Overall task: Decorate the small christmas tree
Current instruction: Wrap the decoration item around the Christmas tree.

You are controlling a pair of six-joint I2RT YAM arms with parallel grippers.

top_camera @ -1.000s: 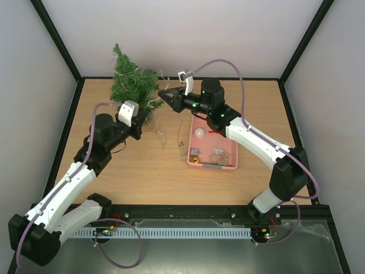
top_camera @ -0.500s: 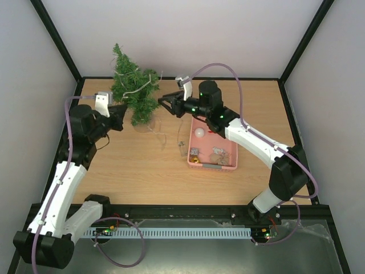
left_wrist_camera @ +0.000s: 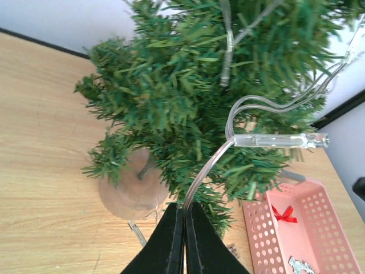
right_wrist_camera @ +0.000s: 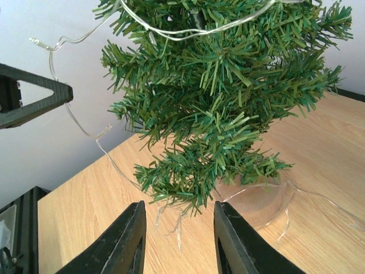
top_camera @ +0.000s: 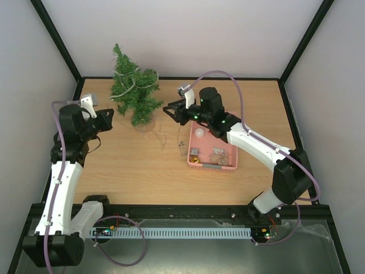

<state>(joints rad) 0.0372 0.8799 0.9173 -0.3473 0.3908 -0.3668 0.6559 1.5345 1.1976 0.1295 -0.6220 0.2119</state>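
Our left hand (left_wrist_camera: 183, 208) clenches the light wire (left_wrist_camera: 206, 166), right hand (right_wrist_camera: 178, 228) open; if we pull hard, the tree (left_wrist_camera: 165, 91) could tip over.

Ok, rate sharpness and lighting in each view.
Top external: even, soft light, sharp, faint shadows on the table. Left wrist: the small christmas tree slightly soft up close, light string clear. Right wrist: crisp needles, pale wall, no glare.
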